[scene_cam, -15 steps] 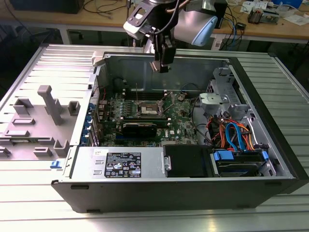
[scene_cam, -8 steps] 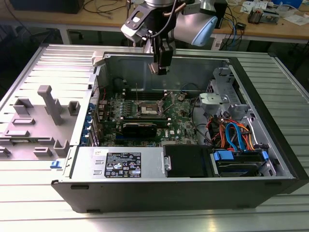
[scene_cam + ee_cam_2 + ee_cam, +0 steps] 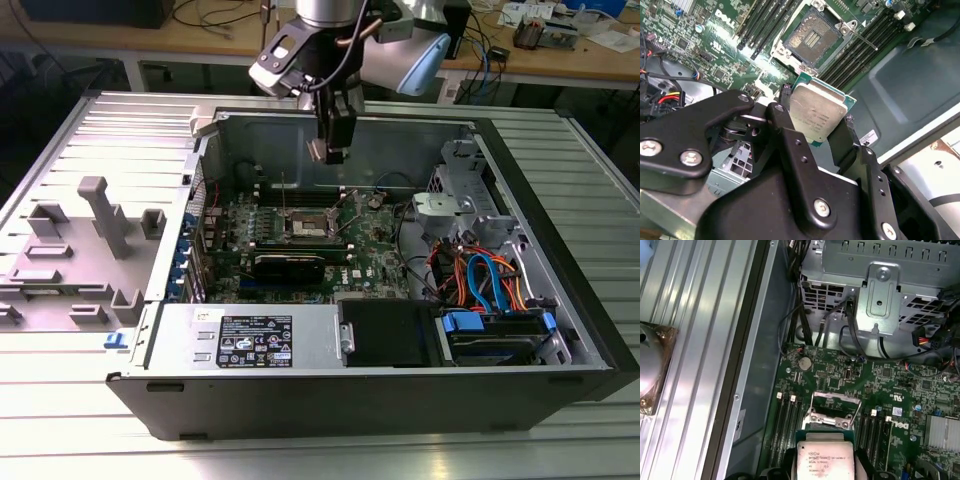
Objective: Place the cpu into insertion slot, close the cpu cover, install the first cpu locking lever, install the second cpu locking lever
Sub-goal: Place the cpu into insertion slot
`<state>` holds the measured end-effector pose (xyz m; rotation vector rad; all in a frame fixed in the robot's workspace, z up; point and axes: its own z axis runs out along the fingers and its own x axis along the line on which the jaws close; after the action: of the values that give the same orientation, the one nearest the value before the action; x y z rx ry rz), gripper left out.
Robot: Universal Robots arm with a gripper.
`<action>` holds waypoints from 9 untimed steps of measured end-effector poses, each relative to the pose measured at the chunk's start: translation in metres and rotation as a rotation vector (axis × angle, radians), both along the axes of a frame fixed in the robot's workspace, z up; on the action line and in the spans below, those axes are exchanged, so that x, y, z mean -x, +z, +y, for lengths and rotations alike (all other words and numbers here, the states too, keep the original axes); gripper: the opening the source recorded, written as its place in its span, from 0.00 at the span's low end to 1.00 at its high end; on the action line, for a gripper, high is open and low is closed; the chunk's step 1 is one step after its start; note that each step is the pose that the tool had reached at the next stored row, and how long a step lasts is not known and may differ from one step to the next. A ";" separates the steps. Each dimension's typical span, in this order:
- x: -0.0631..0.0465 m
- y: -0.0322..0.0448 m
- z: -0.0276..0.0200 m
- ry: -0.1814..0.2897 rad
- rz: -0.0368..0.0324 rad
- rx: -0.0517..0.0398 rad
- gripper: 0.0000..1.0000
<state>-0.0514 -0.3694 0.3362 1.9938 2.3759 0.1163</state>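
My gripper hangs above the open computer case, over the motherboard's far side. It is shut on the cpu, a flat square chip with a silver top and green edge, pinched between two black fingers. The cpu also shows in the first wrist view. The insertion slot lies uncovered below, its dark centre bare, and sits mid-board in the exterior view. The cpu cover is swung up off the slot. Thin locking levers stand raised beside it.
Long black memory slots flank the socket. A metal drive cage and loose cables fill the case at the exterior view's right. The power supply runs along the near wall. A grey fixture stands left of the case.
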 end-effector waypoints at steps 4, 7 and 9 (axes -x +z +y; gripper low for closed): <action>0.000 -0.0039 -0.0007 -0.035 0.0008 -0.0001 0.55; 0.000 -0.0082 -0.0007 -0.066 0.0008 0.0009 0.55; 0.000 -0.0118 -0.0007 -0.105 0.0008 0.0016 0.55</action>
<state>-0.0514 -0.3701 0.3243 2.1131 2.2648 0.1102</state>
